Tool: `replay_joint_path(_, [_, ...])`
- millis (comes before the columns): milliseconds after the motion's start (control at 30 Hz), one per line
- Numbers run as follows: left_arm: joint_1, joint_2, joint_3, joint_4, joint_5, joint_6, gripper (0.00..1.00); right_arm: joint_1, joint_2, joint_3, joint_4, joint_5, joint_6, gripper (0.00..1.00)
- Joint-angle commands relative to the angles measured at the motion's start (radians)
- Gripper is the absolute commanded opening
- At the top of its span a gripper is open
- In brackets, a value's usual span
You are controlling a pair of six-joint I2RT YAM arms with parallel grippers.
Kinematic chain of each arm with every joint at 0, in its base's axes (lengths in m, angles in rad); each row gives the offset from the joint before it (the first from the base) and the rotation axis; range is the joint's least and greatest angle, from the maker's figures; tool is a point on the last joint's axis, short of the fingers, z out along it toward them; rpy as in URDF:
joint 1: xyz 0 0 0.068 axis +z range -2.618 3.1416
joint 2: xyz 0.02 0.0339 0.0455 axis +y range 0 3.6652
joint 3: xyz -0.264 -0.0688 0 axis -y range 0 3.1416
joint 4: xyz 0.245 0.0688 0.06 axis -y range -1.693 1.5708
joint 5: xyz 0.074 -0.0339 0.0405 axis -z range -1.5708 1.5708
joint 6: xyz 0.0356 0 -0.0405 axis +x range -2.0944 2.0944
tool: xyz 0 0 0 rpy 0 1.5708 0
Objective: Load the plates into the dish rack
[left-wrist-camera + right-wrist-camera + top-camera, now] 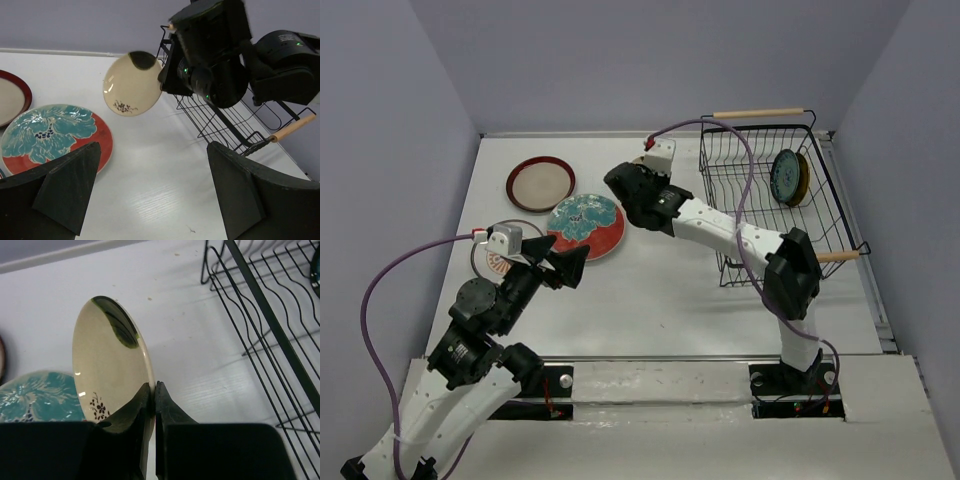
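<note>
My right gripper (154,388) is shut on the rim of the cream plate (107,360) and holds it on edge above the table, left of the dish rack (770,200). The left wrist view shows this plate (132,84) in the air. In the top view my right gripper (620,185) hides it. The red-and-teal floral plate (585,225) and the red-rimmed beige plate (540,182) lie flat on the table. The white and orange plate (492,262) lies partly under my left gripper (565,262), which is open and empty. A blue plate (784,176) and a yellow plate (803,178) stand in the rack.
The rack's wooden handles (758,113) stick out at its far and near ends. The rack's near wire wall (235,130) is close to my right arm. Grey walls close in the table on three sides. A purple cable (380,290) loops beside my left arm.
</note>
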Motion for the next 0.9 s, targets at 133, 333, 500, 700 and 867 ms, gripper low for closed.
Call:
replay_joint_path(133, [0.006, 0.013, 0.002, 0.037, -0.005, 0.013, 0.99, -0.044, -0.189, 0.173, 0.332, -0.14, -0.667, 0.07])
replay_joint_path(333, [0.008, 0.015, 0.004, 0.04, 0.007, 0.013, 0.99, -0.192, -0.286, 0.155, 0.329, -0.13, -0.985, 0.07])
replay_joint_path(500, [0.009, 0.021, 0.002, 0.041, 0.011, 0.013, 0.99, -0.359, -0.373, 0.018, 0.329, -0.14, -1.063, 0.07])
replay_joint_path(700, [0.011, 0.047, -0.001, 0.041, 0.028, 0.013, 0.99, -0.507, -0.355, -0.118, 0.33, -0.169, -1.074, 0.07])
replay_joint_path(867, [0.011, 0.064, -0.001, 0.037, 0.019, 0.013, 0.99, -0.561, -0.285, -0.178, 0.333, -0.177, -1.099, 0.07])
